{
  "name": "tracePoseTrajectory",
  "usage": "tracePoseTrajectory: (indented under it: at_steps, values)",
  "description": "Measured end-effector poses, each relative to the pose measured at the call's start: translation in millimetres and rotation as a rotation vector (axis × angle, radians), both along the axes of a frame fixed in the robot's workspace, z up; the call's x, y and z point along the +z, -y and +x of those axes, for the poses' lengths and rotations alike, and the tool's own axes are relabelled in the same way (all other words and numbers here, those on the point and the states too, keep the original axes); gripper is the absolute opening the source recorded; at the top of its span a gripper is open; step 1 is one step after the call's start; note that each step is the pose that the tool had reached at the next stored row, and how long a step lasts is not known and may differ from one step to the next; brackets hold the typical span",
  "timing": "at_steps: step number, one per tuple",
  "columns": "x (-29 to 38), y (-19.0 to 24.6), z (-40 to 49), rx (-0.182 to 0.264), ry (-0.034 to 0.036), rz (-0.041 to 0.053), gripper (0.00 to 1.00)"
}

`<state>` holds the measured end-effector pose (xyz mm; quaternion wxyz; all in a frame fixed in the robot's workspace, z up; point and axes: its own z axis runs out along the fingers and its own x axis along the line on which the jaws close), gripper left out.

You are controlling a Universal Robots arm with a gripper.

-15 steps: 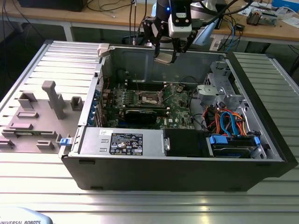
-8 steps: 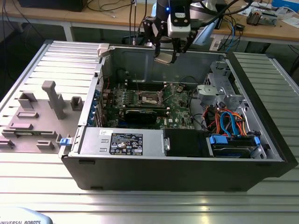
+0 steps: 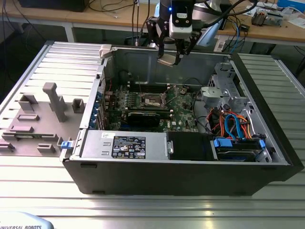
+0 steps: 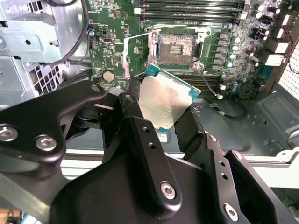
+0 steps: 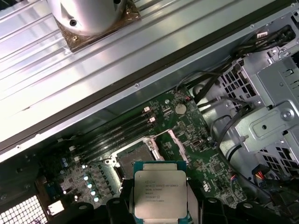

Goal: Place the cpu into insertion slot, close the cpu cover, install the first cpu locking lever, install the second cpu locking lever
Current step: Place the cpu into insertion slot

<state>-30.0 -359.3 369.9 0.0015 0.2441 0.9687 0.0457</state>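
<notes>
I have the gripper (image 3: 169, 57) hanging over the far wall of the open computer case (image 3: 167, 179). Its black metal fingers (image 4: 140, 135) are clenched on the cpu (image 4: 166, 100), gripping two opposite edges. The chip is a flat square with a dull, brushed-silver lid and a thin teal-green border, and it sits tilted in the second wrist view. It is up in the air, well apart from the insertion slot (image 4: 175, 46).

That slot lies bare on the green motherboard (image 3: 183, 107), a dark square bed of fine contacts inside a silver rim. The cpu cover (image 4: 134, 51), a thin grey metal frame, is swung up at one side of the slot.

In the exterior view the long memory slots (image 3: 152, 88) run on the slot's far side. A black expansion card (image 3: 145, 117) lies on its near side, and the perforated drive cage (image 3: 224, 90) stands to the exterior view's right. The space straight above the slot is open.
</notes>
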Motion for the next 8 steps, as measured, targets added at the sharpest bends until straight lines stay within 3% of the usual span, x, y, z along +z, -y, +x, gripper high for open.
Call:
tracePoseTrajectory:
  at_steps: [8]
  values:
    - [-0.1, 0.0, 0.0, -0.04, 0.0, 0.0, 0.54]
